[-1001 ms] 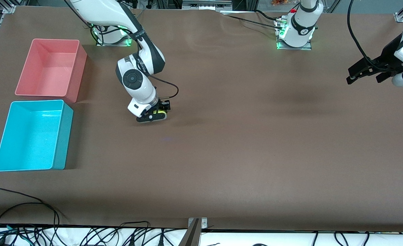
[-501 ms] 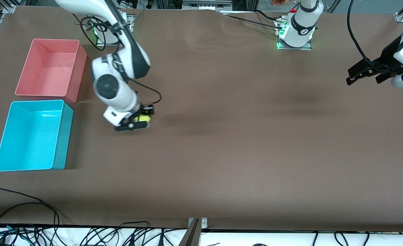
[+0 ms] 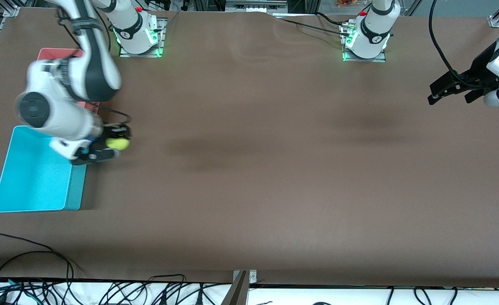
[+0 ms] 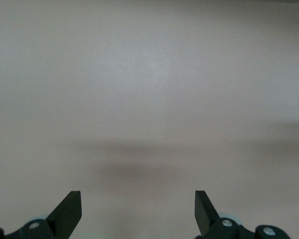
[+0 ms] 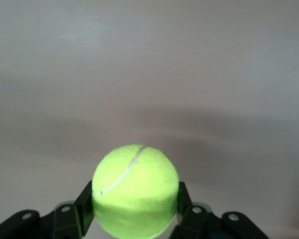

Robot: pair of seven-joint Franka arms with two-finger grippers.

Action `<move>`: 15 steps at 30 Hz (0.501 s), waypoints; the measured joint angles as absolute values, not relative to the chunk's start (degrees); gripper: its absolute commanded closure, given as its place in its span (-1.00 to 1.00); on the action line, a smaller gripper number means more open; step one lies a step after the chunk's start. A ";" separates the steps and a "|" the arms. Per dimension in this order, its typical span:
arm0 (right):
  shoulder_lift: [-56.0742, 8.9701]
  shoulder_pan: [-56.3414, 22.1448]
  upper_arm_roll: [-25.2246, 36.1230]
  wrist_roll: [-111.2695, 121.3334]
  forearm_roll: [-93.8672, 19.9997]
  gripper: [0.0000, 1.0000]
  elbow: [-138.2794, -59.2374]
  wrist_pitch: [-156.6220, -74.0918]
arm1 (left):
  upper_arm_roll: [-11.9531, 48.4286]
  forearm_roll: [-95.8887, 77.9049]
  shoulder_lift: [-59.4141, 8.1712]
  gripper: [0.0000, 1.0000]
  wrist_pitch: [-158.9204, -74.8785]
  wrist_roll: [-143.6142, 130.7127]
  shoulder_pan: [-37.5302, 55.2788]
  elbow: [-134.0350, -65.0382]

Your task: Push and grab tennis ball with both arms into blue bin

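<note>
The tennis ball (image 5: 135, 191) sits pinched between the right gripper's (image 5: 134, 209) two black fingers (image 5: 83, 208); the right wrist view shows a pale curved seam across its fuzzy yellow-green face and the bare counter (image 5: 189, 74) under it, which the front view is too blurred to give; the front view, in turn, shows where the ball (image 3: 118, 143) hangs, up in the air over the brown counter (image 3: 274, 169) just beside the blue bin (image 3: 33, 186), at the bin's long wall toward the left arm's end; the right gripper (image 3: 105, 148) reaches out over that wall's rim, and the right arm bends down from its base across the pink bin (image 3: 48, 53), its white wrist over the blue bin's corner nearest the pink one, hiding most of the pink tub; the blue bin stands nearer to the front camera than the pink bin, both at the right arm's end of the counter.

The left gripper (image 3: 450, 90) waits in the air over the left arm's end of the counter, tilted downward; the left wrist view shows its fingers (image 4: 70, 211) spread wide with nothing between them, only plain counter (image 4: 149, 89) and a soft shadow below.
</note>
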State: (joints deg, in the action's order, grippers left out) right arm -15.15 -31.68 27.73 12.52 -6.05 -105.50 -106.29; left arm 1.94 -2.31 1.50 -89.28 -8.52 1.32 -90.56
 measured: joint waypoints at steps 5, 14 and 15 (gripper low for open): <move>-14.93 -31.55 35.06 23.73 -6.05 -0.05 -105.62 -103.44 | 1.94 -2.31 1.50 -1.00 -89.28 -8.52 1.32 -90.55; -16.29 -26.64 40.12 34.73 -6.06 -0.05 -106.69 -101.25 | 1.94 -2.31 1.50 -1.00 -89.28 -8.52 1.35 -90.54; -16.68 -25.89 40.12 35.78 -6.06 -0.05 -106.74 -101.40 | 1.94 -2.31 1.50 -1.00 -89.28 -8.52 1.36 -90.54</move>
State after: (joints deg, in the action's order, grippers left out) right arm -16.68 -25.89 40.12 35.78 -6.06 -106.74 -101.40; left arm 1.94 -2.31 1.50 -89.28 -8.52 1.36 -90.54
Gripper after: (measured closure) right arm 0.335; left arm 0.000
